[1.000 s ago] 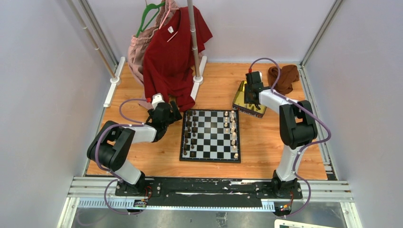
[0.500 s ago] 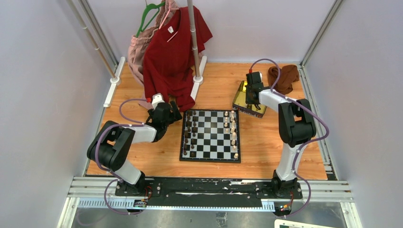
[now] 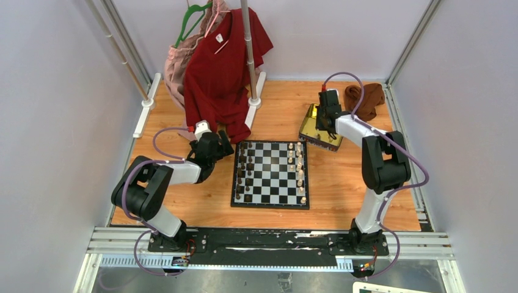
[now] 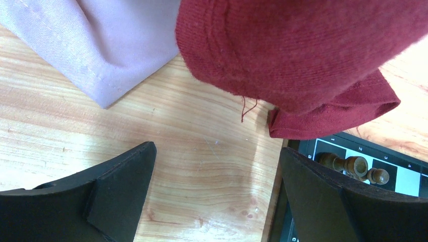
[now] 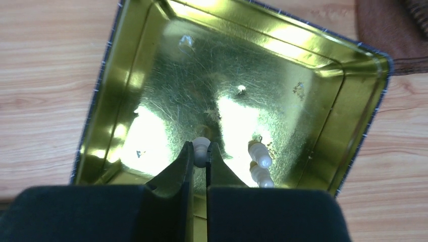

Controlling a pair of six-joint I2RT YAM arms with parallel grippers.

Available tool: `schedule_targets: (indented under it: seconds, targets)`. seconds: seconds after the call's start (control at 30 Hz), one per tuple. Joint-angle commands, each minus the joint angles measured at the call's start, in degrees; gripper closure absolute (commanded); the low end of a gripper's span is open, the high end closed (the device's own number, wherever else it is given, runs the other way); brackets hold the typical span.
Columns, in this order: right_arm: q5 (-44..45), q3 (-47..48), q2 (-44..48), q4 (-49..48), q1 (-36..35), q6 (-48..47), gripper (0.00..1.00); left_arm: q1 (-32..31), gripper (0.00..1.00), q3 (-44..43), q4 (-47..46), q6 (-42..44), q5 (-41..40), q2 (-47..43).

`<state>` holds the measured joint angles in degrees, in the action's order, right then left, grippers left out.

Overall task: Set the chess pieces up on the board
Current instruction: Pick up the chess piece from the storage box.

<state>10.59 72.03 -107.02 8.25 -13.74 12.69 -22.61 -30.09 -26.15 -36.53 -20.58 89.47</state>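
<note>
The right gripper [image 5: 201, 151] reaches into the shiny gold rectangular metal tin [image 5: 126, 65], its two black fingers pinched on a small cream turned chess piece [image 5: 201, 145], whose rounded head pokes out just past the fingertips. More cream pieces [image 5: 259, 155] lie on their sides on the tin's floor just right of the fingers, not touching them. The tin sits near the far right corner of the flat black-and-white checked chessboard [image 3: 270, 177]. The left gripper [image 4: 216, 150] hangs with its fingers wide apart over the light wooden table [image 4: 75, 126], beside the board corner where dark brown pieces [image 4: 356, 165] stand.
</note>
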Motion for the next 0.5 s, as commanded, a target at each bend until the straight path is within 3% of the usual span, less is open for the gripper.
schedule_targets:
  seconds: [0.0,0.3,0.47]
  targets:
    - [-1.0,-1.8,5.5,-3.6,0.9,1.0,1.00,0.5,0.00,1.5,2.3,0.1,0.2,-0.3]
    - [-3.6,-4.7,13.3,-2.6,-0.6,0.6,1.00,0.5,0.00,1.4,2.3,0.1,0.2,-0.1]
    - [-3.2,-8.6,20.1,0.4,-6.4,-0.4,1.00,0.5,0.00,1.6,1.7,0.4,0.2,-0.2]
